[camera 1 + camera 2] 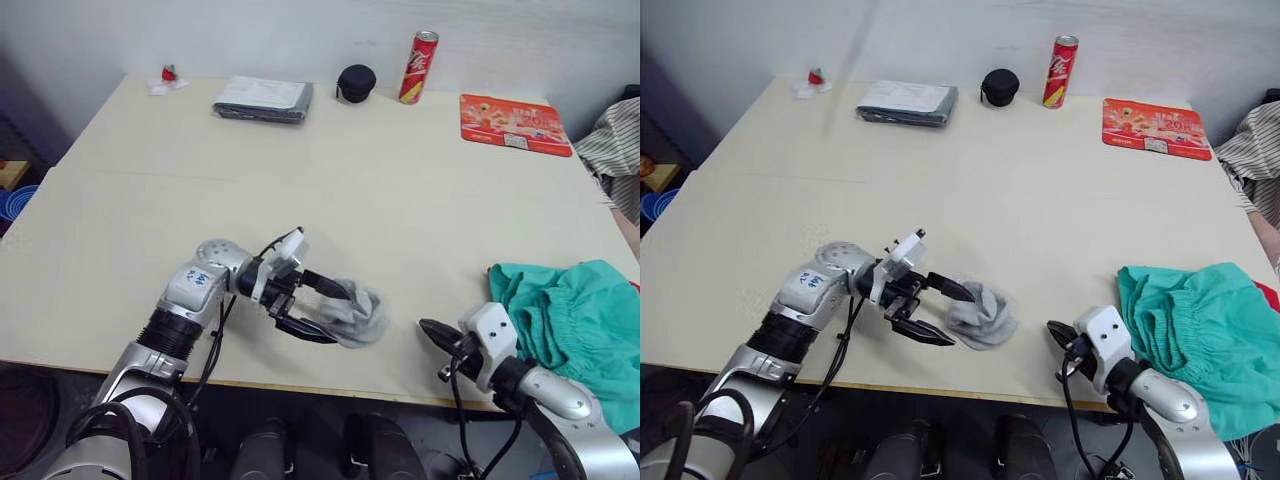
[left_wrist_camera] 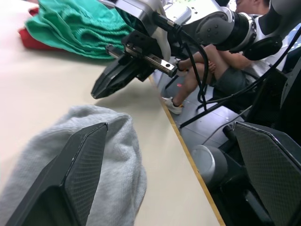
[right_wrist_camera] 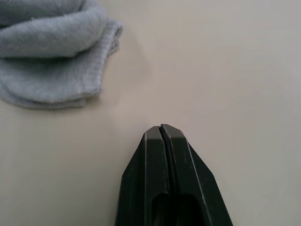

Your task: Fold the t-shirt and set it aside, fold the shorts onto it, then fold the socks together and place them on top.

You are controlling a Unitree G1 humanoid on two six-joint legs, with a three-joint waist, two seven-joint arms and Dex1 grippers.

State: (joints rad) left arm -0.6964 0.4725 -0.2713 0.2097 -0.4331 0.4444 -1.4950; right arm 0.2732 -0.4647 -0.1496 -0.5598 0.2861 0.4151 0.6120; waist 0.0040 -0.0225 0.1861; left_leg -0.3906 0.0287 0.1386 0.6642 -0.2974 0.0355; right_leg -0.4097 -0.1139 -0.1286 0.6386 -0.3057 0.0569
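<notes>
The light-grey socks lie bunched together near the table's front edge. My left gripper is open; one finger hovers above the socks and the other hangs beyond them toward the table edge. My right gripper is shut and empty, low over the table a short way right of the socks, pointing at them. The teal-green shorts are heaped at the front right. A red strip of the t-shirt peeks out from beneath them.
Along the back of the table are a folded grey cloth, a black round case, a red can and a red flat packet. A seated person is beyond the table's front right.
</notes>
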